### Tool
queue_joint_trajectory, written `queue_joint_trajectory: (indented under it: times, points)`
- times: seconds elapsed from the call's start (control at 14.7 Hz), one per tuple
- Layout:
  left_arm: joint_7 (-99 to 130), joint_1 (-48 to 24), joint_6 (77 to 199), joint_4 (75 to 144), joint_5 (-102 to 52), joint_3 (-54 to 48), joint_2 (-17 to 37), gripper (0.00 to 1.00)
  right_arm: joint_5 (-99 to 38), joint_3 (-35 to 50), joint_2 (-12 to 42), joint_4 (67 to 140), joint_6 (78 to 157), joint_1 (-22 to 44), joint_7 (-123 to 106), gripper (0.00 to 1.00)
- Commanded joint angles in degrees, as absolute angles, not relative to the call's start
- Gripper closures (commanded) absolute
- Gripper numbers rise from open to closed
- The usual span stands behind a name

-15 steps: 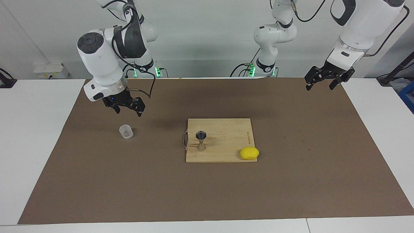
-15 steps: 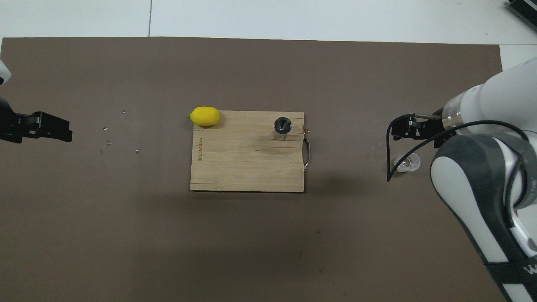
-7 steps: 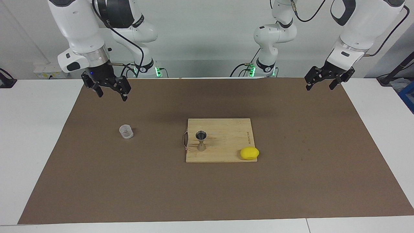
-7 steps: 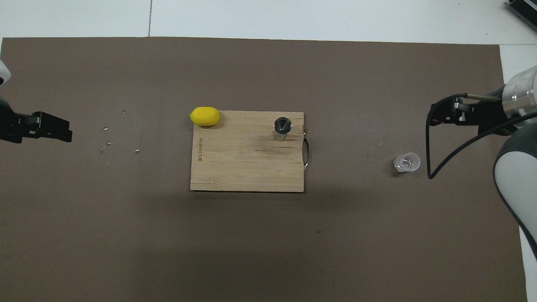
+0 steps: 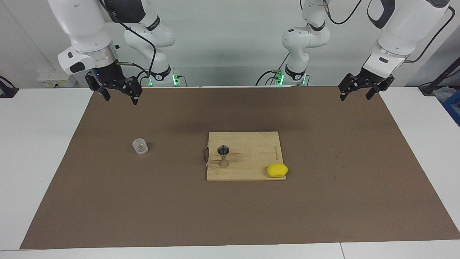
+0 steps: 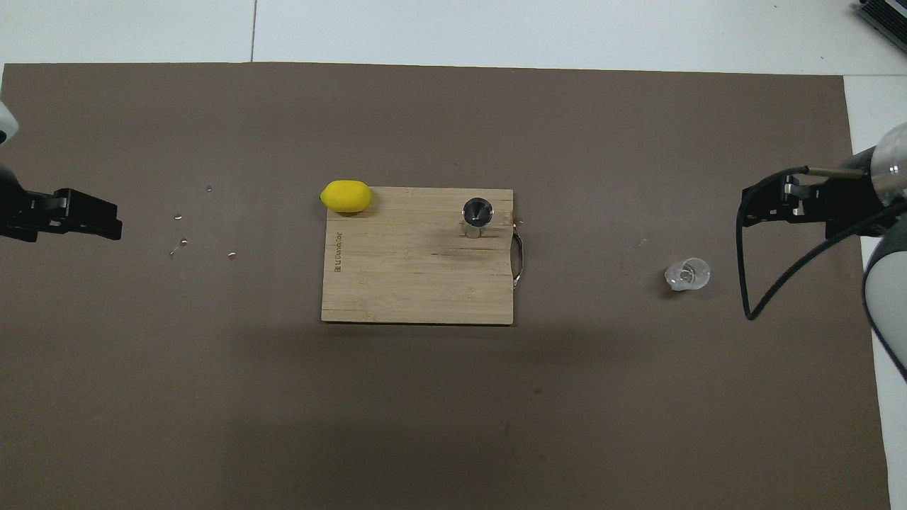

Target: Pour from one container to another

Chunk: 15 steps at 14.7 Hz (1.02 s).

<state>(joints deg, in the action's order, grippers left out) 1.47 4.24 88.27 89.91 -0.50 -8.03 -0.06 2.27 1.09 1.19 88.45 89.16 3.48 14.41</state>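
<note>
**Both end effectors raised and empty, cup and jigger standing apart**

The clear cup stood upright on the brown mat, toward the right arm's end of the tabletop, with nothing touching it. The right end effector hung in the air over the mat's edge nearest the robots, close to that corner, well apart from the cup and clearly higher than it. Its fingers stood wide apart and held nothing. In the overhead view the same end effector showed over the mat's edge at the right arm's end, with a black cable looping down beside it.

The jigger stood upright on the wooden cutting board at the middle of the mat, near the board's edge that carries a metal handle, which faces the cup. Cup and jigger were well apart, with bare mat between them. The left end effector waited over the mat's corner nearest the robots at the left arm's end, fingers spread wide and empty, well apart from both.

The cup was small, squat, round and colourless, see-through enough that the mat showed through its wall. The jigger was shiny steel, two cones joined at a narrow waist, its open upper cone dark inside.

A yellow lemon lay at the board's corner farthest from the robots, toward the left arm's end, overhanging the edge.
</note>
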Motion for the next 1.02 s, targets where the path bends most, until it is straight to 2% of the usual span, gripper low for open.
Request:
queue_joint_trajectory:
  times: [0.0,0.95]
  points:
    - [0.79,4.92,88.42,91.05,-0.09,-8.35,-1.14,0.00,2.46,1.67,0.35,89.73,87.81,3.16,12.66,0.00]
    - [0.70,4.92,88.42,91.05,-0.09,-8.35,-1.14,0.00,-0.79,1.67,-0.44,91.23,88.42,3.16,8.96,0.00]
